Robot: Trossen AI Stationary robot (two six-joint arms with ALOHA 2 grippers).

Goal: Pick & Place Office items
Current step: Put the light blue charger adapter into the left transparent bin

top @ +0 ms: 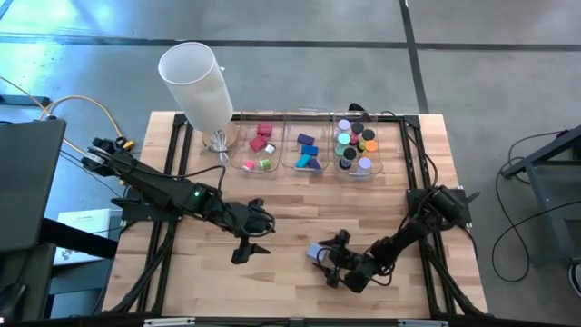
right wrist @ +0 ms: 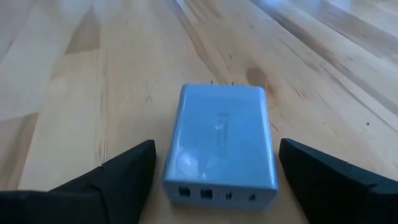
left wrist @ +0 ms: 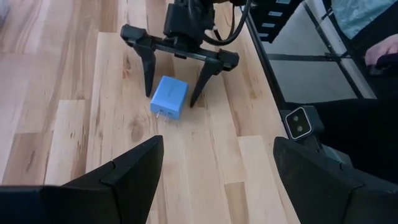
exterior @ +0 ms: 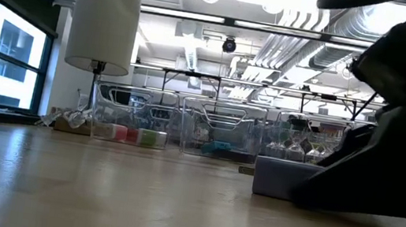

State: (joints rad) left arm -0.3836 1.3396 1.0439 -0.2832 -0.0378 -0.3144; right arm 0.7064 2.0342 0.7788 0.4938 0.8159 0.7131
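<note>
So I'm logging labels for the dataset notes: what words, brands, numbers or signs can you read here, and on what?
None can be read.
The blue charger between the open fingers of the right gripper shows a faint mark on its top face, too blurred to read.
The clear bins and the white cylinder show no lettering.

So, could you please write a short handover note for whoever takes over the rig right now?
Right gripper: open, low over the table, fingers either side of the blue charger block, not yet closed.
Left gripper: open, empty, at the table's middle, waiting.
Done: coloured pieces lie sorted in the three clear bins at the far edge.
Left: close on the charger, lift it and carry it to a bin; which bin is not evident.
</note>
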